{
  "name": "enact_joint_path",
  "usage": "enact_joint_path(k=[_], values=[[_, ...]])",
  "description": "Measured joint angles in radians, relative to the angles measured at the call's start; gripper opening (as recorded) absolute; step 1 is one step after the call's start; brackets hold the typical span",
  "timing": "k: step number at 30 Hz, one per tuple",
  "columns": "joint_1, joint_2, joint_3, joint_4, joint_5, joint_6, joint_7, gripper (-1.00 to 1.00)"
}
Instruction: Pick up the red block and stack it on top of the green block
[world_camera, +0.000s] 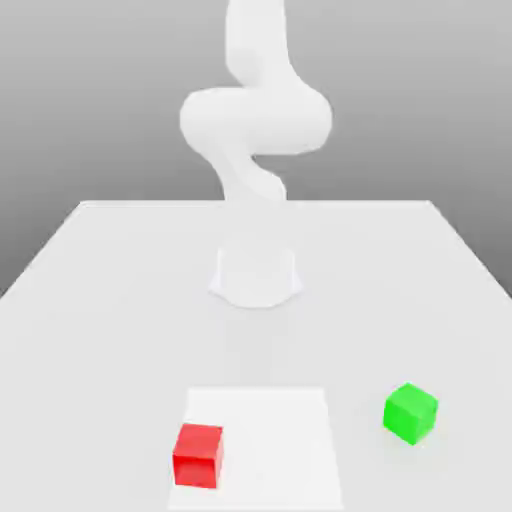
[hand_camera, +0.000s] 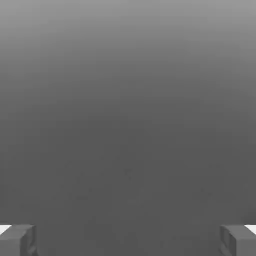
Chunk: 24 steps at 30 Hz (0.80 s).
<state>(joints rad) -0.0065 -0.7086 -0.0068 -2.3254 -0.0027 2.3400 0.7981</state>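
The arm (world_camera: 255, 130) stands on its base (world_camera: 255, 277) at the middle of the surface (world_camera: 100, 300), behind both blocks. The red block (world_camera: 198, 455) lies near the front edge, toward the exterior view's left, on the corner of a flat square patch (world_camera: 275, 440) that spreads in front of the base. The green block (world_camera: 410, 412) lies on the surface toward the exterior view's right, a little farther back than the red block, off the patch and well apart from the red block.
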Motion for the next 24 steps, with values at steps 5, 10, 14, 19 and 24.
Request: enact_joint_path(k=[5, 10, 14, 19, 24], values=[[-0.012, 0.187, -0.017, -0.052, -0.005, 0.082, -0.005, 0.0], [-0.022, 0.369, -0.036, -0.102, -0.005, 0.161, -0.012, 0.0], [-0.032, 0.514, -0.05, -0.143, -0.001, 0.225, -0.021, 0.0], [-0.051, 0.695, -0.064, -0.193, 0.013, 0.304, -0.039, 0.0], [-0.066, 0.877, -0.066, -0.23, 0.035, 0.395, -0.061, 0.0]])
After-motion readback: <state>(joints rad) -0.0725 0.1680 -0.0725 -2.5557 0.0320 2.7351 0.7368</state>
